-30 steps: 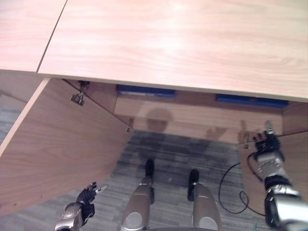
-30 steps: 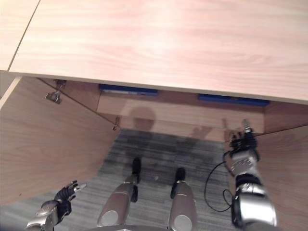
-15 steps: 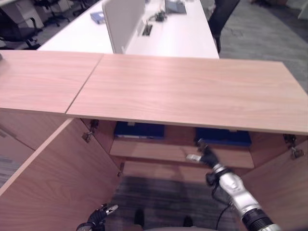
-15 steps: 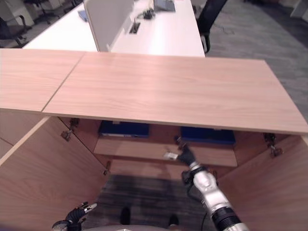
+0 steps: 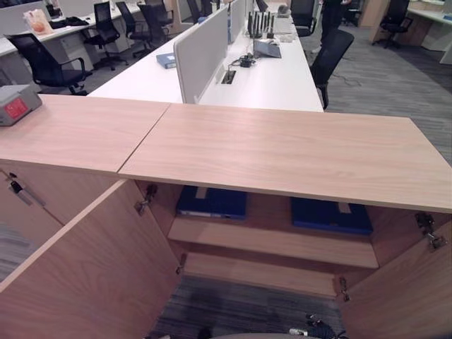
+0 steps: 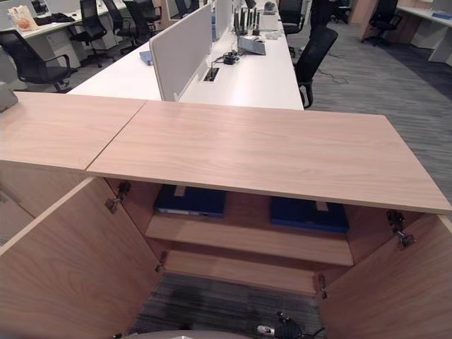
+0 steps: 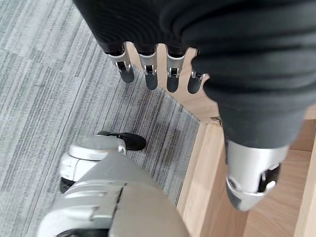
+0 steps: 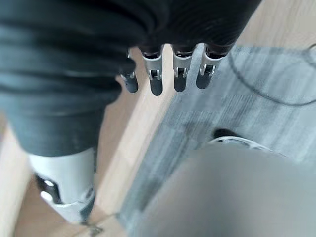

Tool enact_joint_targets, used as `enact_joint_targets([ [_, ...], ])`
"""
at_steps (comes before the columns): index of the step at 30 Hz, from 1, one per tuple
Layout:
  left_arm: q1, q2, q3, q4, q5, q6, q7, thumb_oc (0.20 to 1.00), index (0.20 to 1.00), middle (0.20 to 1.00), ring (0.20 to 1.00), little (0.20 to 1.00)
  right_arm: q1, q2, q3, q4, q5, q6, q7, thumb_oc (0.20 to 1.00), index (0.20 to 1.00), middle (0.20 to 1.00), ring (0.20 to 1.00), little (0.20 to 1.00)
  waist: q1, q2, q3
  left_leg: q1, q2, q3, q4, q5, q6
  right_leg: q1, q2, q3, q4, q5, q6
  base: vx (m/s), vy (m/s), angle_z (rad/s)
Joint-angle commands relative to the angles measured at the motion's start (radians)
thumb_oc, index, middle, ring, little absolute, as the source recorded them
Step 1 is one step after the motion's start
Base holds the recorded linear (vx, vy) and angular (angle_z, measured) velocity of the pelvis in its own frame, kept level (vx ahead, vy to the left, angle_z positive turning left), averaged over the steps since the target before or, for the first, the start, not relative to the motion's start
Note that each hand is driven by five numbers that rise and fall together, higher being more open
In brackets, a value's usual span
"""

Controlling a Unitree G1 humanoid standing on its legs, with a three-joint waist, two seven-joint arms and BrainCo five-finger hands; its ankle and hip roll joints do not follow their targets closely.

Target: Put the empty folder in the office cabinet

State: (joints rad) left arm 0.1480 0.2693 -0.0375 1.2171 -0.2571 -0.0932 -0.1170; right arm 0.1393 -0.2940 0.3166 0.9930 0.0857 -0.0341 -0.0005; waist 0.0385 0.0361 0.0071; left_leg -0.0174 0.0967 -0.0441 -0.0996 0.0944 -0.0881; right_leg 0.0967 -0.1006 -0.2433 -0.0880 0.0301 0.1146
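With both doors swung wide, the cabinet point(image 5: 282, 244) shows two blue folders on its upper shelf: one at left point(image 5: 211, 202), one at right point(image 5: 330, 215), each lying flat, long axis along the shelf. Both hands hang low before it, fingers straight and empty: left hand point(image 7: 148, 69), right hand point(image 8: 168, 74). Judged nearer the right folder: the right hand point(image 6: 286, 328).

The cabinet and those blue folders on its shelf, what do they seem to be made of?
The cabinet looks like wood-grain laminate board, matt and light: an even streaked grain runs over top, doors and shelf, with metal hinges. The two blue folders lying flat have smooth, uniform covers, probably plastic or coated card; that cannot be told apart from here.
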Motion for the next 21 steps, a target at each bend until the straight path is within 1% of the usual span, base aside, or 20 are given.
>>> enact_joint_targets([
  [1,-0.104,0.003,0.007,0.001,-0.020,-0.025,0.021,1.000,1.000,1.000,1.000,1.000,-0.097,0.025,0.003,0.007,-0.036,-0.016,-0.022,1.000,1.000,1.000,1.000,1.000,0.015,-0.009,0.097,0.006,0.026,-0.001,0.030,-0.034,-0.060,-0.045,-0.034,-0.004,0.079,-0.074,0.040,-0.21,0.000,0.32],
  [2,-0.114,-0.003,0.006,-0.009,-0.041,-0.028,0.028,1.000,1.000,1.000,1.000,1.000,-0.104,0.014,-0.002,0.009,-0.030,-0.017,-0.026,1.000,1.000,1.000,1.000,1.000,0.021,-0.004,0.114,-0.028,0.023,-0.015,0.041,-0.019,-0.066,-0.051,-0.038,-0.017,0.067,-0.068,0.041,-0.09,0.009,0.36],
  [3,-0.114,-0.003,0.006,-0.009,-0.041,-0.028,0.028,1.000,1.000,1.000,1.000,1.000,-0.104,0.014,-0.002,0.009,-0.030,-0.017,-0.026,1.000,1.000,1.000,1.000,1.000,0.021,-0.004,0.114,-0.029,0.023,-0.015,0.041,-0.019,-0.066,-0.051,-0.038,-0.017,0.067,-0.068,0.041,-0.25,0.056,0.40],
  [4,-0.130,-0.009,0.004,-0.018,-0.060,-0.027,0.030,1.000,1.000,1.000,1.000,1.000,-0.118,-0.003,-0.014,0.024,-0.021,-0.016,-0.037,1.000,1.000,1.000,1.000,1.000,0.020,-0.010,0.140,-0.077,0.030,0.017,0.097,-0.020,-0.068,-0.068,-0.063,-0.039,0.067,-0.059,0.044,-0.15,0.047,0.26],
  [5,-0.131,-0.009,0.004,-0.018,-0.060,-0.027,0.030,1.000,1.000,1.000,1.000,1.000,-0.119,-0.003,-0.014,0.025,-0.021,-0.016,-0.036,1.000,1.000,1.000,1.000,1.000,0.018,-0.010,0.139,-0.083,0.029,0.015,0.104,-0.023,-0.068,-0.070,-0.063,-0.041,0.068,-0.060,0.044,-0.24,0.079,0.36],
  [6,-0.135,-0.012,0.005,-0.025,-0.070,-0.027,0.029,1.000,1.000,1.000,1.000,1.000,-0.131,-0.011,-0.014,0.037,-0.026,-0.013,-0.039,1.000,1.000,1.000,1.000,1.000,0.011,-0.018,0.145,-0.087,0.048,0.066,0.142,-0.046,-0.064,-0.090,-0.086,-0.055,0.074,-0.050,0.046,-0.16,0.087,0.50],
  [7,-0.127,-0.012,0.010,-0.032,-0.073,-0.028,0.025,1.000,1.000,1.000,1.000,1.000,-0.136,-0.018,-0.014,0.055,-0.032,-0.008,-0.035,1.000,1.000,1.000,1.000,1.000,0.002,-0.022,0.142,-0.058,0.084,0.111,0.175,-0.076,-0.066,-0.104,-0.104,-0.068,0.076,-0.038,0.047,-0.19,0.123,0.76],
  [8,-0.125,-0.011,0.014,-0.031,-0.071,-0.028,0.023,1.000,1.000,1.000,1.000,1.000,-0.137,-0.021,-0.019,0.058,-0.032,-0.008,-0.032,1.000,1.000,1.000,1.000,1.000,-0.007,-0.024,0.136,-0.044,0.104,0.134,0.188,-0.084,-0.069,-0.114,-0.115,-0.079,0.077,-0.030,0.048,-0.10,0.091,0.71],
  [9,-0.125,-0.011,0.014,-0.031,-0.071,-0.028,0.023,1.000,1.000,1.000,1.000,1.000,-0.137,-0.022,-0.019,0.058,-0.032,-0.008,-0.032,1.000,1.000,1.000,1.000,1.000,-0.007,-0.024,0.137,-0.043,0.104,0.134,0.188,-0.085,-0.069,-0.113,-0.115,-0.079,0.077,-0.030,0.048,-0.10,0.133,0.58],
  [10,-0.124,-0.012,0.017,-0.032,-0.068,-0.025,0.020,1.000,1.000,1.000,1.000,1.000,-0.134,-0.026,-0.036,0.060,-0.023,-0.008,-0.030,1.000,1.000,1.000,1.000,1.000,-0.028,-0.023,0.125,-0.005,0.153,0.195,0.204,-0.079,-0.077,-0.127,-0.137,-0.109,0.084,-0.023,0.048,-0.09,0.148,0.51],
  [11,-0.128,-0.011,0.019,-0.031,-0.068,-0.023,0.020,1.000,1.000,1.000,1.000,1.000,-0.131,-0.029,-0.047,0.061,-0.015,-0.007,-0.028,1.000,1.000,1.000,1.000,1.000,-0.043,-0.017,0.124,0.030,0.193,0.246,0.213,-0.066,-0.090,-0.120,-0.145,-0.137,0.089,-0.021,0.049,-0.09,0.149,0.68],
  [12,-0.128,-0.011,0.019,-0.031,-0.068,-0.023,0.020,1.000,1.000,1.000,1.000,1.000,-0.131,-0.029,-0.047,0.061,-0.015,-0.007,-0.028,1.000,1.000,1.000,1.000,1.000,-0.043,-0.017,0.125,0.030,0.193,0.246,0.213,-0.066,-0.090,-0.120,-0.144,-0.137,0.089,-0.021,0.049,-0.01,0.193,0.84],
  [13,-0.133,-0.011,0.022,-0.030,-0.067,-0.018,0.018,1.000,1.000,1.000,1.000,1.000,-0.127,-0.026,-0.063,0.067,-0.005,-0.004,-0.028,1.000,1.000,1.000,1.000,1.000,-0.063,-0.012,0.101,0.071,0.238,0.316,0.214,-0.048,-0.112,-0.119,-0.166,-0.172,0.098,-0.022,0.058,0.03,0.135,0.75],
  [14,-0.132,-0.011,0.022,-0.030,-0.067,-0.017,0.018,1.000,1.000,1.000,1.000,1.000,-0.127,-0.027,-0.063,0.067,-0.005,-0.004,-0.028,1.000,1.000,1.000,1.000,1.000,-0.064,-0.010,0.102,0.074,0.241,0.315,0.211,-0.046,-0.116,-0.117,-0.163,-0.174,0.100,-0.024,0.058,0.01,0.283,0.75],
  [15,-0.133,-0.010,0.025,-0.025,-0.065,-0.014,0.017,1.000,1.000,1.000,1.000,1.000,-0.123,-0.024,-0.078,0.065,0.011,-0.005,-0.028,1.000,1.000,1.000,1.000,1.000,-0.078,-0.005,0.089,0.103,0.271,0.381,0.194,-0.029,-0.136,-0.107,-0.180,-0.217,0.118,-0.024,0.063,-0.02,0.141,0.71],
  [16,-0.133,-0.011,0.025,-0.025,-0.065,-0.014,0.017,1.000,1.000,1.000,1.000,1.000,-0.122,-0.025,-0.077,0.065,0.011,-0.005,-0.028,1.000,1.000,1.000,1.000,1.000,-0.078,-0.004,0.090,0.106,0.271,0.381,0.192,-0.029,-0.138,-0.105,-0.179,-0.217,0.119,-0.025,0.063,-0.02,0.263,1.18],
  [17,-0.132,-0.011,0.014,-0.019,-0.044,-0.009,0.008,1.000,1.000,1.000,1.000,1.000,-0.115,-0.018,-0.095,0.077,0.027,-0.004,-0.028,1.000,1.000,1.000,1.000,1.000,-0.082,-0.001,0.074,0.110,0.274,0.424,0.163,-0.035,-0.138,-0.093,-0.196,-0.252,0.131,-0.017,0.070,0.01,0.117,1.10],
  [18,-0.132,-0.011,0.013,-0.019,-0.044,-0.009,0.008,1.000,1.000,1.000,1.000,1.000,-0.114,-0.017,-0.095,0.077,0.027,-0.004,-0.028,1.000,1.000,1.000,1.000,1.000,-0.083,-0.002,0.073,0.109,0.273,0.422,0.162,-0.035,-0.137,-0.092,-0.197,-0.254,0.131,-0.017,0.071,0.04,0.309,1.13],
  [19,-0.134,-0.007,0.006,-0.016,-0.019,-0.004,0.004,1.000,1.000,1.000,1.000,1.000,-0.124,-0.010,-0.113,0.069,0.045,-0.002,-0.027,1.000,1.000,1.000,1.000,1.000,-0.078,-0.008,0.061,0.104,0.247,0.428,0.135,-0.064,-0.130,-0.092,-0.219,-0.267,0.153,0.003,0.082,0.06,0.268,0.70],
  [21,-0.133,0.002,0.007,-0.014,-0.004,-0.005,0.006,1.000,1.000,1.000,1.000,1.000,-0.126,0.003,-0.134,0.065,0.073,-0.004,-0.032,1.000,1.000,1.000,1.000,1.000,-0.065,-0.025,0.056,0.103,0.216,0.411,0.125,-0.089,-0.116,-0.087,-0.251,-0.275,0.162,0.029,0.102,0.05,0.337,0.67],
])
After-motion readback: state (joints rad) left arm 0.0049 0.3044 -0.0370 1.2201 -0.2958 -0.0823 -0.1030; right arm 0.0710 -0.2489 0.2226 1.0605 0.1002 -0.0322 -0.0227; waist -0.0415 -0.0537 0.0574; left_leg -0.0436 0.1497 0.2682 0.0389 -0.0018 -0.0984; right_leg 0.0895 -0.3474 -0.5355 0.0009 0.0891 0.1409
